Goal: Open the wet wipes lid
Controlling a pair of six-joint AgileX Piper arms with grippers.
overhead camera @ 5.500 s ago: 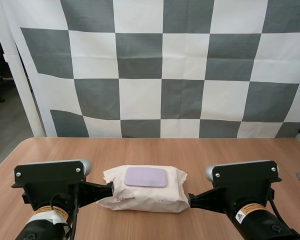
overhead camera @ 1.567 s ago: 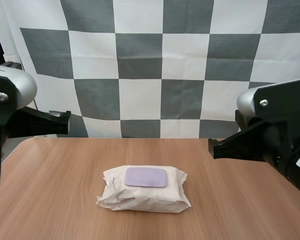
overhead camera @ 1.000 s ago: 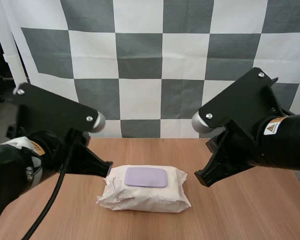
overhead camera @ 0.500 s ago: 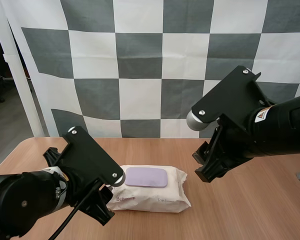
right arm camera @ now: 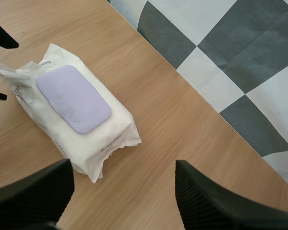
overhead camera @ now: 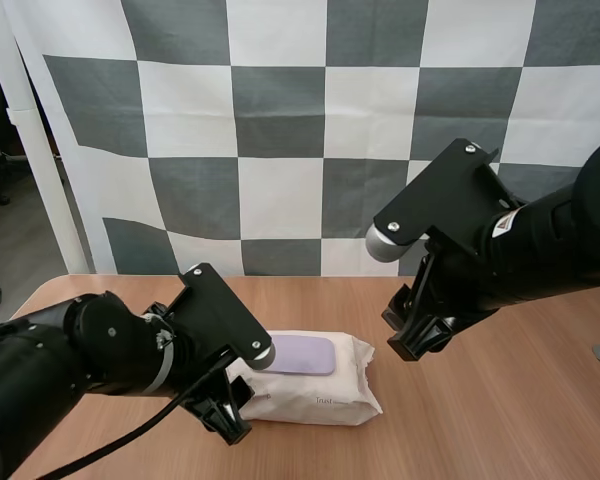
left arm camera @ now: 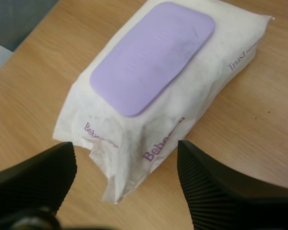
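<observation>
**Both grippers open at the wipes, lid shut**

In the high view, the pack lies on the table with its lilac lid flat on its upper face. Our left arm is low over one end of the pack and covers that end. Our right arm hangs raised above the other end, clear of the pack.

In the left wrist view, our left gripper has its fingers wide apart, with the ribbed faces turned inward. The pack's near corner lies between the two tips and touches neither. The lid sits just beyond the fingers, closed all round.

In the right wrist view, our right gripper is also spread, and nothing is held between its fingers. The pack lies beyond the tips, nearer one finger than the other, with bare wood under the gap. Two dark tips beside the pack's far end appear to be the left gripper's.
</observation>
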